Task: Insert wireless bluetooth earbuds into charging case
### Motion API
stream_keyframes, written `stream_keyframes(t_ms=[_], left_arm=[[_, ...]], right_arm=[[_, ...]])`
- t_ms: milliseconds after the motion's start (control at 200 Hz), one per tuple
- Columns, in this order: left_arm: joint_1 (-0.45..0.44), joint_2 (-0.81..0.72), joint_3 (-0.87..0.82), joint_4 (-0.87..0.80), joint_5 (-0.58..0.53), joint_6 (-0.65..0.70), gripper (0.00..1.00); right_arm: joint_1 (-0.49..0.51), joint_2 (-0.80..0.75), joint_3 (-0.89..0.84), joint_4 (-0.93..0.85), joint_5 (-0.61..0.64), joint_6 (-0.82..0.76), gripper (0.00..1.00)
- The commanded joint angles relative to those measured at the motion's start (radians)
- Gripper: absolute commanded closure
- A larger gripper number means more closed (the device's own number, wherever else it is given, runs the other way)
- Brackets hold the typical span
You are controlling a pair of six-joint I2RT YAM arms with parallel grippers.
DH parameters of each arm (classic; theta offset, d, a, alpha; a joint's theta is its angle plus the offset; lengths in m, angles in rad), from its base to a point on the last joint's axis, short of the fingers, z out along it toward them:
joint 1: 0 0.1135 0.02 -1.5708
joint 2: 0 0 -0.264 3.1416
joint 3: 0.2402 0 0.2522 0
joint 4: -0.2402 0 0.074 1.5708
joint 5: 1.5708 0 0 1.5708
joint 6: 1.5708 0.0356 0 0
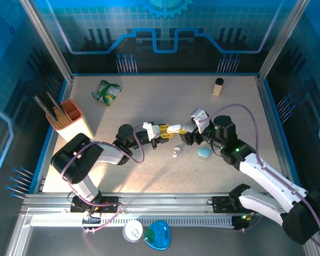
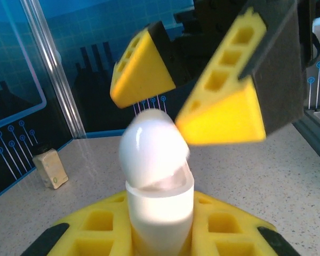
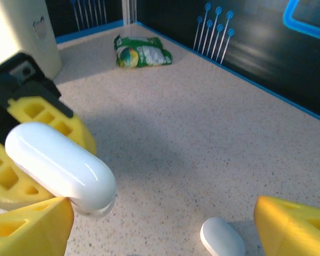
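Now left gripper (image 1: 164, 130) clamps white case (image 2: 156, 160).

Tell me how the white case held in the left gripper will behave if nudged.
The white case looks glossy and rounded, so it would probably slip if the left gripper loosens. Its pebble shape suggests it may roll on the table. Its lid seems slightly ajar, so a push there might swing it.

You have three pebble-shaped things: one white case (image 1: 173, 128), up and left of one teal case (image 1: 204, 152), and another white one on the table. Just left of the teal case lie the earbuds (image 1: 176, 152), white bits too small to count surely, perhaps two. Well beyond the teal case: one green packet (image 1: 106, 92), one orange holder (image 1: 73, 113), one small bottle (image 1: 218, 87).
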Motion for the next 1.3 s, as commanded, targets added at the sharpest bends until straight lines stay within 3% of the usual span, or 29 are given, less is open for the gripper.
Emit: stream_keyframes(t_ms=[0,230,280,540,750,1080,1296], left_arm=[[-0.013,0.002,-0.015,0.035,0.074,0.040,1.00],[-0.010,-0.004,-0.037,0.034,-0.004,0.057,1.00],[-0.010,-0.005,-0.041,0.034,-0.022,0.051,1.00],[0.030,0.005,-0.080,0.034,-0.014,0.036,1.00],[0.089,-0.010,-0.105,0.034,0.008,0.029,1.00],[0.145,-0.044,-0.144,0.035,-0.067,0.049,1.00],[0.167,-0.058,-0.153,0.034,-0.074,0.042,1.00]], right_arm=[[-0.029,-0.017,0.057,0.064,0.087,0.083,0.11],[-0.093,-0.034,0.097,-0.048,0.046,0.209,0.08],[-0.114,-0.044,0.093,-0.083,0.028,0.242,0.00],[-0.242,-0.049,-0.014,-0.160,-0.142,0.447,0.02],[-0.201,0.076,-0.015,-0.287,-0.155,0.545,0.08],[0.023,0.337,-0.008,-0.235,-0.143,0.662,0.23],[0.041,0.465,0.045,-0.226,-0.149,0.664,0.32]])
